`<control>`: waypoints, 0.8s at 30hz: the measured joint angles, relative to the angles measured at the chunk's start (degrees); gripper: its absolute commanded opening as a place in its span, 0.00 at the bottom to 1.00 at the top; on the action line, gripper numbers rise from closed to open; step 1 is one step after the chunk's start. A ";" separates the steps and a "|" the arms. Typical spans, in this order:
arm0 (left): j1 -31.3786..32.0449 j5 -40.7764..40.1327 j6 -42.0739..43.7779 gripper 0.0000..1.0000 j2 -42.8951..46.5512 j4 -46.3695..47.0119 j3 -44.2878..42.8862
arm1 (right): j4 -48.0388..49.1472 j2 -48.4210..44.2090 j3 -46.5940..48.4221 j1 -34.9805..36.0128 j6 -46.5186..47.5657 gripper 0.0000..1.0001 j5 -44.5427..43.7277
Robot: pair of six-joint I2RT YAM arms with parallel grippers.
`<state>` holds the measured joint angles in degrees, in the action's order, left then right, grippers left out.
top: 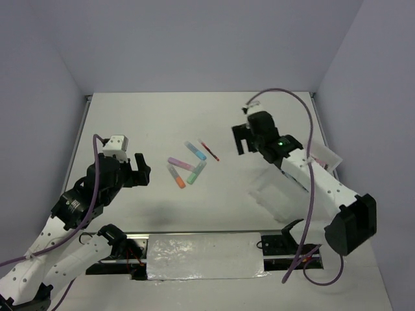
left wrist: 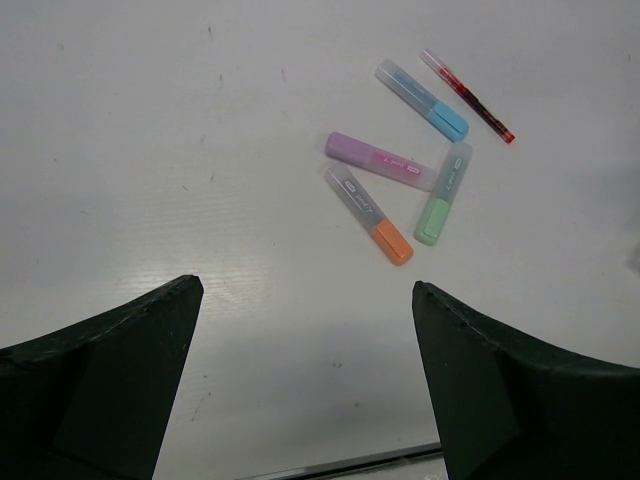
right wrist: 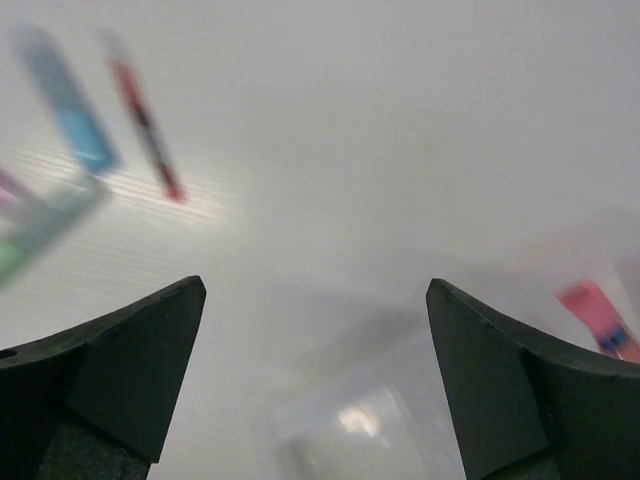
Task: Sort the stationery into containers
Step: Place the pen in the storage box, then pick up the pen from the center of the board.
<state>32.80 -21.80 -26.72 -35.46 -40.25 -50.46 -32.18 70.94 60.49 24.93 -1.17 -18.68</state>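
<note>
Five pieces of stationery lie in a loose cluster mid-table: a blue highlighter (top: 195, 150), a thin red pen (top: 209, 149), a purple highlighter (top: 179, 162), an orange highlighter (top: 176, 175) and a green highlighter (top: 196, 172). All show in the left wrist view: blue (left wrist: 422, 98), red pen (left wrist: 466, 96), purple (left wrist: 379, 161), orange (left wrist: 368, 213), green (left wrist: 444, 192). My left gripper (top: 141, 170) is open and empty, left of the cluster. My right gripper (top: 243, 137) is open and empty, right of the red pen (right wrist: 145, 120). The translucent tray (top: 279, 194) lies under the right arm. A blurred pink tube (right wrist: 600, 320) shows at right. No blue pen is in view.
The tray's near corner (right wrist: 370, 420) shows blurred below my right gripper. A crinkled foil-like strip (top: 204, 257) covers the rail between the arm bases. Grey walls enclose the table on three sides.
</note>
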 measured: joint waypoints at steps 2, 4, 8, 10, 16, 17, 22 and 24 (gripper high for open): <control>0.00 -0.04 -0.02 0.99 -0.48 -0.02 0.00 | 4.07 4.83 5.07 5.62 -0.55 1.00 3.48; 0.00 -0.22 -0.02 0.99 -0.85 -0.04 0.00 | 6.34 11.26 11.56 7.80 -0.48 1.00 9.79; 0.00 -0.83 -0.07 0.99 -0.76 -0.04 0.00 | 5.60 29.68 30.10 9.40 0.24 0.70 14.01; 0.00 -1.03 -0.07 0.99 -0.66 -0.07 0.00 | 4.20 37.13 36.81 9.51 1.03 0.60 14.43; 0.00 -1.29 -0.09 0.99 -0.68 -0.04 0.00 | -2.29 52.06 46.23 9.73 2.82 0.45 15.06; 0.00 -1.27 -0.09 0.99 -0.68 -0.04 0.00 | -3.10 52.89 45.94 9.73 2.99 0.45 15.28; 0.00 -1.25 -0.09 0.99 -0.70 -0.04 0.00 | -3.76 53.42 42.58 9.73 3.17 0.44 17.03; 0.00 -1.25 -0.07 0.99 -0.74 -0.04 0.00 | -3.78 53.42 41.72 9.73 3.17 0.44 17.88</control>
<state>32.80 -23.05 -26.79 -36.21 -40.29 -50.46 -35.97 124.36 102.21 34.65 2.00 -0.80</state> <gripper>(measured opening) 0.993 0.446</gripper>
